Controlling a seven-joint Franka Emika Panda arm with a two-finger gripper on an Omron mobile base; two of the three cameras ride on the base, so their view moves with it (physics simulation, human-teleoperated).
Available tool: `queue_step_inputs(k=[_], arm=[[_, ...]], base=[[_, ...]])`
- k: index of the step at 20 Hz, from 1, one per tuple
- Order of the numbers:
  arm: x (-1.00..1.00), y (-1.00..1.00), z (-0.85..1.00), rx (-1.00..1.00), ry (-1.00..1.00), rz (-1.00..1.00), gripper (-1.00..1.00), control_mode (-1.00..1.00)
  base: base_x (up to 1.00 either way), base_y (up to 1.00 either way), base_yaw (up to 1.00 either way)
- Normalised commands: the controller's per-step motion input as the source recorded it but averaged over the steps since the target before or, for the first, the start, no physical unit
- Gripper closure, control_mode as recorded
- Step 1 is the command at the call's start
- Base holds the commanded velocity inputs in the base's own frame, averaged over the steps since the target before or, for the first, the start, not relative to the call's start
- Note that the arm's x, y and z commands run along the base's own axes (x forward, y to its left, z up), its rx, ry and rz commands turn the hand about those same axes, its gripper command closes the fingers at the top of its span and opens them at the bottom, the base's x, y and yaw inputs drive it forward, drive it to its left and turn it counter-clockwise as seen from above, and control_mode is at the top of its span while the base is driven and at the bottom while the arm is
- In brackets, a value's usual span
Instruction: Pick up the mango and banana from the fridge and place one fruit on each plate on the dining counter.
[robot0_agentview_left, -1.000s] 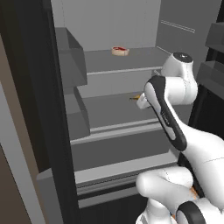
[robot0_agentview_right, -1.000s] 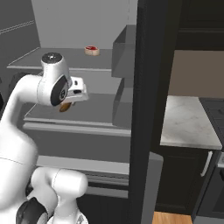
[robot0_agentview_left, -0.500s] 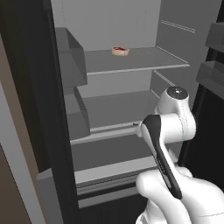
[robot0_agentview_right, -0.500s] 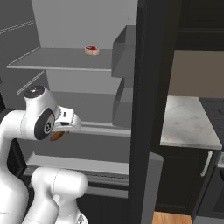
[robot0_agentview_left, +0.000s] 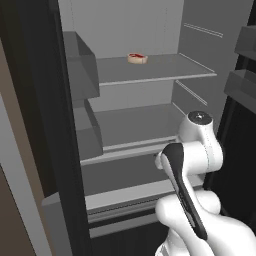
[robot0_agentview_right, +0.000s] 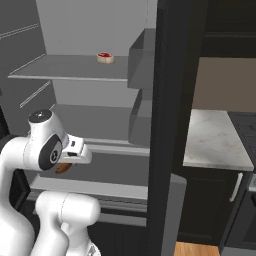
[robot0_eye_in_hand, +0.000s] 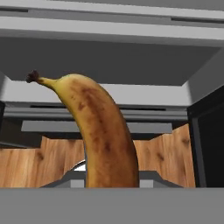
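A brown-spotted yellow banana (robot0_eye_in_hand: 103, 131) rises between my fingers in the hand view, stem end up and to the left, with my gripper (robot0_eye_in_hand: 109, 181) shut on its lower part. From the right base view an orange-brown bit of the banana (robot0_agentview_right: 62, 168) shows under the white hand, in front of the fridge's lower shelf. The fridge (robot0_agentview_left: 150, 70) stands open before me, its light grey shelves bare around the hand. The arm's elbow (robot0_agentview_left: 197, 145) hides the hand in the left base view. The mango, the plates and the dining counter are out of view.
A red-and-white meat piece (robot0_agentview_left: 137, 58) lies on the upper shelf. Door bins (robot0_agentview_left: 82, 70) hang on the open left door, and a dark door edge (robot0_agentview_right: 167, 125) stands to my right. A pale stone top (robot0_agentview_right: 215, 145) over dark cabinets lies beyond it. Wooden floor (robot0_eye_in_hand: 39, 162) lies below.
The arm has drawn back and down out of the fridge, carrying the banana from the middle shelf's height to below it. The grip has stayed closed.
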Motion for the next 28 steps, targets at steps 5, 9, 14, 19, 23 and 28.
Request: queue_step_inputs(k=[5,9,14,19,23,28], arm=[[0.0,0.0,0.0,0.0,0.0,0.0,1.0,1.0],[0.0,0.0,0.0,0.0,0.0,0.0,1.0,1.0],[0.0,0.0,0.0,0.0,0.0,0.0,1.0,1.0],[0.0,0.0,0.0,0.0,0.0,0.0,1.0,1.0],[0.0,0.0,0.0,0.0,0.0,0.0,1.0,1.0],[0.0,0.0,0.0,0.0,0.0,0.0,1.0,1.0]], base=[[-0.5,-0.03,0.01],[-0.8,-0.06,0.06],[-0.81,-0.12,0.23],[-0.74,-0.13,0.41],[-0.38,-0.11,0.85],[-0.25,-0.12,0.97]])
